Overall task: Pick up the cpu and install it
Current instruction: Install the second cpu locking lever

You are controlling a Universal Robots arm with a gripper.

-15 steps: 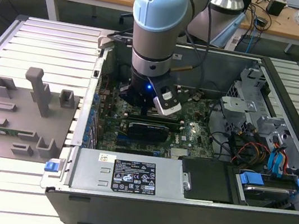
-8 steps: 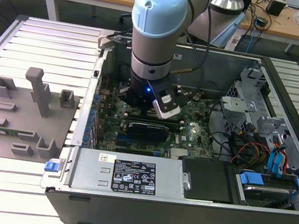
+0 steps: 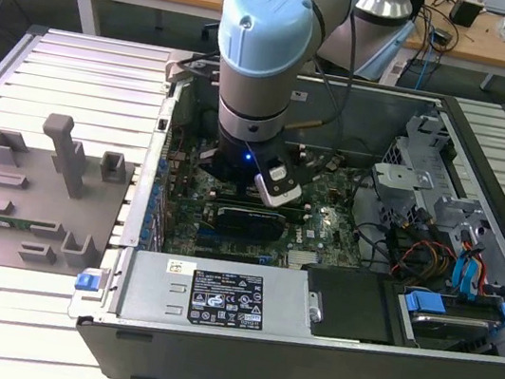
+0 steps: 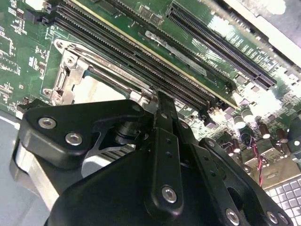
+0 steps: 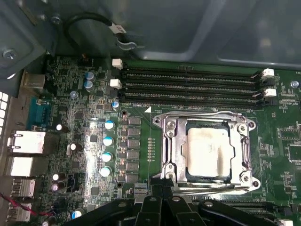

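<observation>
Already one cpu (image 5: 208, 154), a flat square with a silvery-white, smudged metal top, sits in the socket frame (image 5: 205, 151), a shiny metal bracket on the green motherboard (image 5: 94, 141). Four long black memory slots (image 5: 188, 84) run just beside it. One gripper (image 5: 162, 188), black and bolted, hangs just over the socket's edge; its fingers (image 4: 164, 122) look pressed together with nothing between them. On the exterior view's left, one grey plastic fixture block (image 3: 35, 198) lies on the slatted counter (image 3: 80, 66).
</observation>
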